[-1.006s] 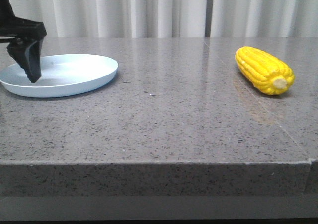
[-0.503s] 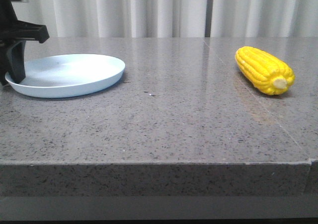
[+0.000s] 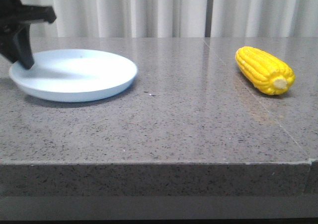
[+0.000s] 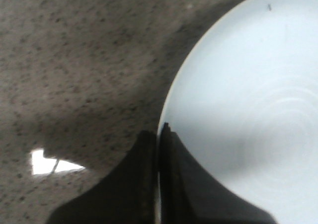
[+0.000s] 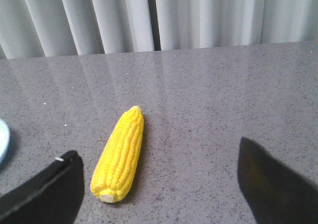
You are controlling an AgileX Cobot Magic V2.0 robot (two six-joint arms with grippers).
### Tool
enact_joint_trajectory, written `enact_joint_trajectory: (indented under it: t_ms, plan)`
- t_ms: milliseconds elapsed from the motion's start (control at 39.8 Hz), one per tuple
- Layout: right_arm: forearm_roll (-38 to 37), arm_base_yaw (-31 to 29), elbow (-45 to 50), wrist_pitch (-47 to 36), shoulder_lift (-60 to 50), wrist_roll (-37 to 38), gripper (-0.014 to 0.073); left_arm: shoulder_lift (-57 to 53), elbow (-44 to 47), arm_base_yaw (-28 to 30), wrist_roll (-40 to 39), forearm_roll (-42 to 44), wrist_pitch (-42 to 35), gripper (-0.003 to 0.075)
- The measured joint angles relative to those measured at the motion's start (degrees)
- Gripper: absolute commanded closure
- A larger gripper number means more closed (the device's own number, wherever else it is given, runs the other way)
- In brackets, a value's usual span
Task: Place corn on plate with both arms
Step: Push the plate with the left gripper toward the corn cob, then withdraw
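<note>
Table (image 3: 189, 119): grey speckled stone, its front edge running across the front view; bare surface lying between plate and corn.
Plate (image 3: 74, 74): sitting at the table's left.
Corn (image 3: 263, 69): lying far right, stub end toward the camera.
Left gripper (image 4: 159, 134): pinching the plate's rim, fingers closed on it.
Right gripper (image 5: 159, 184): hanging in front of the corn, fingers spread wide.

The bright yellow, shiny plastic corn cob (image 3: 264, 70) lies on its side at the right of the front view, its pale stub end toward the camera — nothing touches it. The round, shallow, pale blue plastic plate (image 3: 79, 80) sits at the left of the frame, well apart from the corn, nothing on it.
</note>
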Motion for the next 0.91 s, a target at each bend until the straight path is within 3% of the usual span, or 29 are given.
enact_joint_trajectory:
  t_ms: [176, 402, 603, 905]
  plan:
    - [0.0, 0.0, 0.0, 0.0, 0.0, 0.0, -0.0054, -0.1, -2.5, -3.2, 2.4, -6.7, -0.8, 0.0741]
    - [0.0, 0.0, 0.0, 0.0, 0.0, 0.0, -0.0054, 2.8, -3.0, -8.3, 2.4, -7.8, -1.9, 0.0741]
    - [0.0, 0.0, 0.0, 0.0, 0.0, 0.0, -0.0054, 5.0, -3.0, -9.3, 2.4, -8.0, -2.5, 0.0735]
    - [0.0, 0.0, 0.0, 0.0, 0.0, 0.0, -0.0054, 5.0, -3.0, -9.3, 2.4, -7.9, -2.7, 0.0536]
